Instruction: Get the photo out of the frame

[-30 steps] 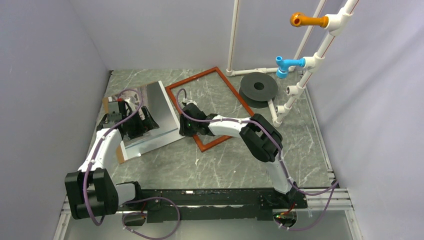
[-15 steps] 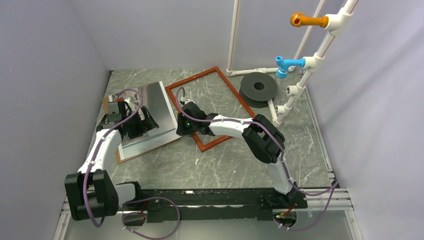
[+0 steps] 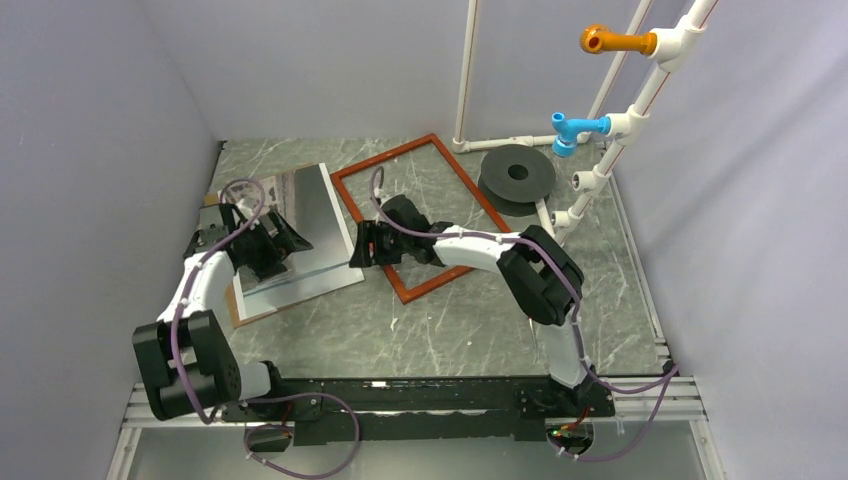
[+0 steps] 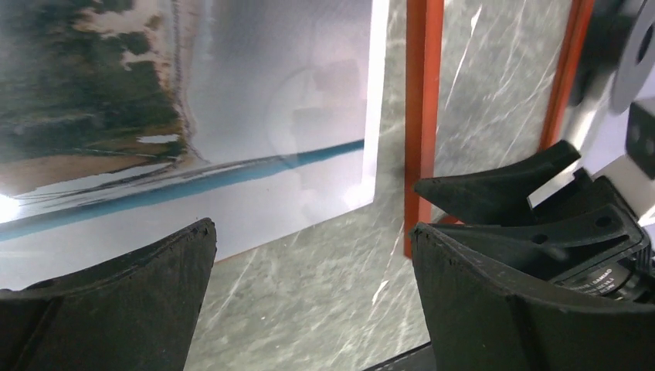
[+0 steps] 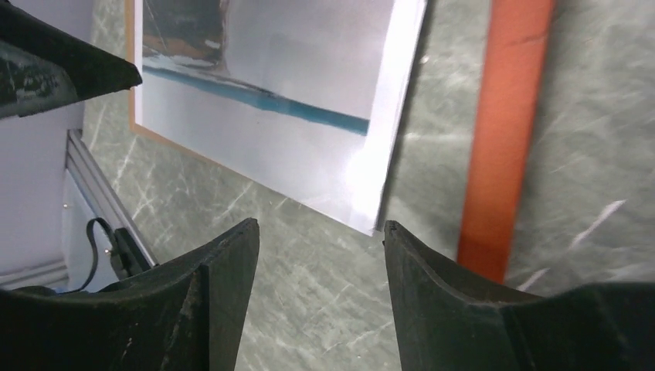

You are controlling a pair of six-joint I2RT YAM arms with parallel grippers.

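Note:
The photo (image 3: pixel 305 215) lies flat on the table's left side, on top of a brown backing panel (image 3: pixel 240 312). To its right the reddish-brown frame (image 3: pixel 455 175) lies flat and apart from it, with bare table inside its rails. My left gripper (image 3: pixel 290 243) hovers open over the photo (image 4: pixel 255 100), nothing between its fingers. My right gripper (image 3: pixel 358 248) stands open over the table by the photo's near right corner (image 5: pixel 363 193), beside the frame's left rail (image 5: pixel 506 131). The frame rail (image 4: pixel 423 116) also shows in the left wrist view.
A black disc (image 3: pixel 517 175) lies at the back right. A white pipe rack (image 3: pixel 600 170) behind it carries a blue peg (image 3: pixel 572 130) and an orange peg (image 3: pixel 612 40). Grey walls close in the left, back and right sides.
My right gripper's jaws have opened wider beside the photo's corner. The left gripper has stayed nearly in place over the photo.

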